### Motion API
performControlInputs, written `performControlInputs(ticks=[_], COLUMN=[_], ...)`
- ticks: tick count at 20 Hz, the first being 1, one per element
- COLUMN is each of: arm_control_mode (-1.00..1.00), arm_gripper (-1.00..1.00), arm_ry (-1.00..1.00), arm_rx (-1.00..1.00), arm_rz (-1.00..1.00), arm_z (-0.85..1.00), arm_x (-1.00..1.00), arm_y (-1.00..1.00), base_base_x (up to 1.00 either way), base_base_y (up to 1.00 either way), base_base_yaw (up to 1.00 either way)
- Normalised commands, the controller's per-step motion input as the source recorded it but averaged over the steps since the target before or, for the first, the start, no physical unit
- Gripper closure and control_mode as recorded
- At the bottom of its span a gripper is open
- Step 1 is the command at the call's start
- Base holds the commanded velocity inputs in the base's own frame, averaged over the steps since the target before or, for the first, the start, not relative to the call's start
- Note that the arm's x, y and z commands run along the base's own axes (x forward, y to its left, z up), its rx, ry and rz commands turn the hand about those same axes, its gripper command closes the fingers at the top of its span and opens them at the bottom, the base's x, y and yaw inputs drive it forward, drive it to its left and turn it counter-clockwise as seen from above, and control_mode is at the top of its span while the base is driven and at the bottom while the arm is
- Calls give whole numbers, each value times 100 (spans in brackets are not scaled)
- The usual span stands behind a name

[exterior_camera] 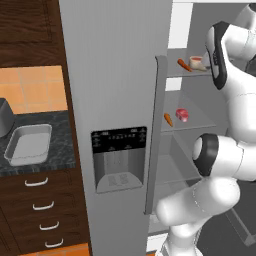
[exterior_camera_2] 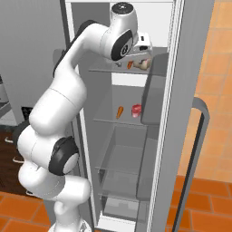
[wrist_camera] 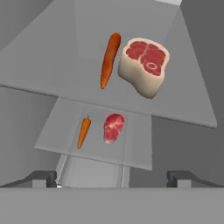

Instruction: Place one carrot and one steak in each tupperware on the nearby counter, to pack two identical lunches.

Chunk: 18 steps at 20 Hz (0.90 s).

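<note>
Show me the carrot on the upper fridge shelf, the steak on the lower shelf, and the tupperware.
upper carrot (wrist_camera: 109, 59), hand view, mid-length.
lower steak (wrist_camera: 113, 127), hand view, red face.
tupperware (exterior_camera: 48, 131), left base view, far rim.

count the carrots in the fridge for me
2. One carrot lies on the upper shelf beside the tan-edged steak; the other carrot lies on the shelf below, beside the red steak. More could be hidden.

Fridge door (exterior_camera: 120, 125) swung open, shelves exposed from front. Upper shelf (wrist_camera: 183, 105) occupied by carrot (wrist_camera: 109, 59) and steak (wrist_camera: 144, 65) just beside each other; narrow gap left between. Lower shelf (wrist_camera: 52, 138) partly screened by upper one.
</note>
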Motion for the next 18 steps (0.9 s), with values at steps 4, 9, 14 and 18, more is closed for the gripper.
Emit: performControlInputs(ticks=[4, 9, 14, 18], arm_control_mode=[-100, -100, -100, -100], arm_gripper=[-100, -100, -100, -100], arm_ry=[0, 2, 1, 0], arm_rx=[0, 0, 0, 0], arm_rz=[3, 4, 0, 1], arm_z=[-14, -12, -7, 0], arm_x=[47, 49, 53, 46], arm_y=[-17, -25, 0, -13], base_base_x=[0, 0, 0, 0], base_base_y=[0, 0, 0, 0], base_base_yaw=[0, 0, 0, 0])
